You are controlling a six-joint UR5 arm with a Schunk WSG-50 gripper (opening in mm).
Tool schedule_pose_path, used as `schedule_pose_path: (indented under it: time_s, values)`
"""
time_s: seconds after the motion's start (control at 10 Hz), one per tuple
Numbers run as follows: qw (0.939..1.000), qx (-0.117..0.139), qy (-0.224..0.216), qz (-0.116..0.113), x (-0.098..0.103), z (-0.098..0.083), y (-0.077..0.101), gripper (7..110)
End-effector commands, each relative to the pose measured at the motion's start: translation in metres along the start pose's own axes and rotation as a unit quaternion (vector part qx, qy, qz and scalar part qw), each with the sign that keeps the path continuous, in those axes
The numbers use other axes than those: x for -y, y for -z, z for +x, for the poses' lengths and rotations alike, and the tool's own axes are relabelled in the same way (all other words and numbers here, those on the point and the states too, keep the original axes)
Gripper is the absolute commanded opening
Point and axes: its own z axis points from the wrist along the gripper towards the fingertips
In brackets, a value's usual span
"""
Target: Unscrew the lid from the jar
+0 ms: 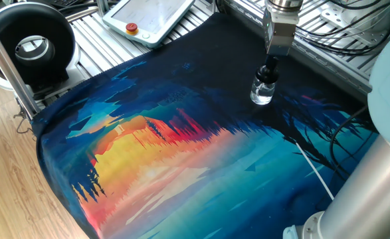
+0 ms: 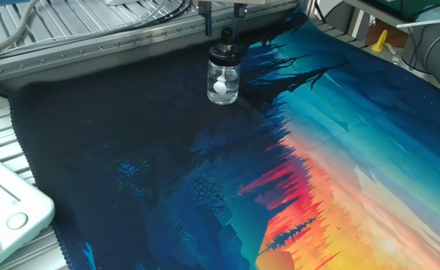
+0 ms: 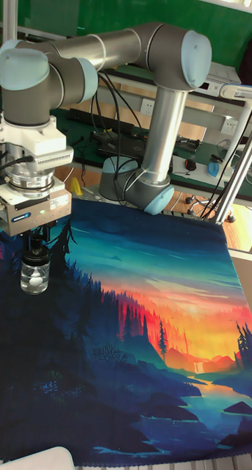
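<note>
Colourful mat (image 1: pixel 181 153) covers the table; the jar (image 2: pixel 223 82) stands upright on its dark corner, the claw (image 3: pixel 36 241) clamped on the lid (image 2: pixel 225 46).

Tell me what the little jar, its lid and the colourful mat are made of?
The jar looks like clear glass: you see through it to a white ball inside, and it glints. The lid looks like black plastic, dull with little shine, though I can't be sure. The mat looks like soft printed cloth or rubber, lying flat with a matte picture.
</note>
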Motion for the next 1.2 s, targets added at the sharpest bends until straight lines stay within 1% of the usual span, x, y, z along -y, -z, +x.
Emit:
schedule_pose_path:
  time_s: [0.0, 0.2, 0.3, 0.4, 0.5, 0.8, 1.1]
  values:
    - [0.9995, 0.007, -0.025, -0.018, -0.009, -0.004, -0.001, 44]
    - [0.9991, 0.003, -0.036, -0.023, -0.011, -0.001, -0.003, 44]
    - [0.9991, 0.000, -0.037, -0.021, -0.008, 0.001, -0.005, 44]
    - [0.9994, -0.007, -0.034, -0.009, -0.001, 0.006, -0.005, 44]
    - [0.9995, -0.012, -0.029, -0.004, 0.003, 0.010, -0.004, 44]
    - [0.9994, -0.011, -0.031, -0.006, 0.002, 0.010, -0.006, 44]
    - [0.9993, -0.005, -0.034, -0.013, 0.000, 0.006, -0.009, 44]
